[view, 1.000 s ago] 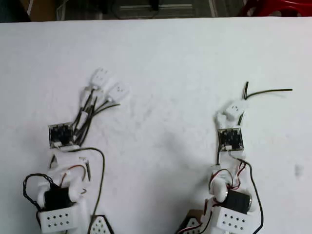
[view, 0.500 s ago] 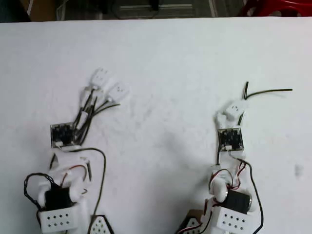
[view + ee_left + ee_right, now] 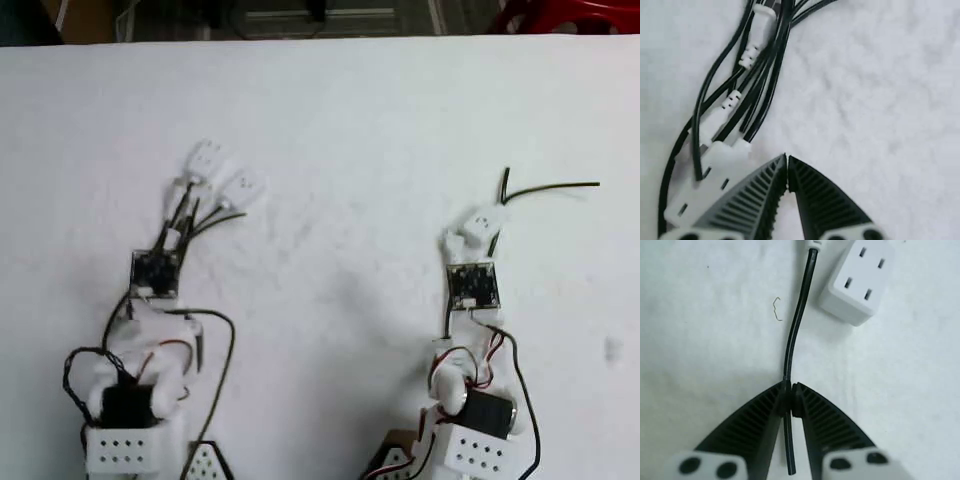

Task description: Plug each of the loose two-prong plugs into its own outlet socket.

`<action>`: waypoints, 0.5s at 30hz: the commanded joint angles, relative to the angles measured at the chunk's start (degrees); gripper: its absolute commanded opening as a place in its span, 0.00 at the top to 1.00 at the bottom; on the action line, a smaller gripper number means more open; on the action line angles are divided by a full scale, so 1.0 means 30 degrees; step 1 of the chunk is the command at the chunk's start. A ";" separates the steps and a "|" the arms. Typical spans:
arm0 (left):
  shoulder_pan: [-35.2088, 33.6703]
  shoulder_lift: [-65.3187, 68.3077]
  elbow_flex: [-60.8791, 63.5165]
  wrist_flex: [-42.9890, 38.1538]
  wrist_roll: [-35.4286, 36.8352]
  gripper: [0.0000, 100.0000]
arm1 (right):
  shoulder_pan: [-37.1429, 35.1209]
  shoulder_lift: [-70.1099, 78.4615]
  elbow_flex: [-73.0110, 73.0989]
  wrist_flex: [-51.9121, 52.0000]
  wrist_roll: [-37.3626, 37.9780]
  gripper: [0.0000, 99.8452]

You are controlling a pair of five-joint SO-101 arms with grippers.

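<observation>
**Left arm closes in on the cord tangle; right arm holds its place**

Seen from above, my left arm [image 3: 155,272] now sits farther in toward the cord bundle [image 3: 765,75] than it did a second ago. My left gripper [image 3: 787,162] has its fingers pressed together on nothing. It is just beside a slotted white block [image 3: 705,185], and two white plugs [image 3: 752,45] lie among the cords beyond it. My right gripper [image 3: 789,387] has not shifted. It is clamped on a black cord [image 3: 797,325] near an outlet socket [image 3: 856,282] on the white surface [image 3: 700,340].
</observation>
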 commanded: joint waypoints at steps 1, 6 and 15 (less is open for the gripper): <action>-0.1099 -0.0132 -0.2989 -0.1729 -0.0147 0.97 | 0.0103 -0.0161 0.0147 0.0103 0.0059 0.98; -0.3912 -0.0132 -0.5978 -0.5333 -0.0117 0.97 | 0.0103 -0.0161 0.0147 0.0103 0.0059 0.98; -0.4029 0.0220 -0.8557 -0.5568 -0.0059 0.80 | 0.0103 -0.0161 0.0147 0.0103 0.0059 0.98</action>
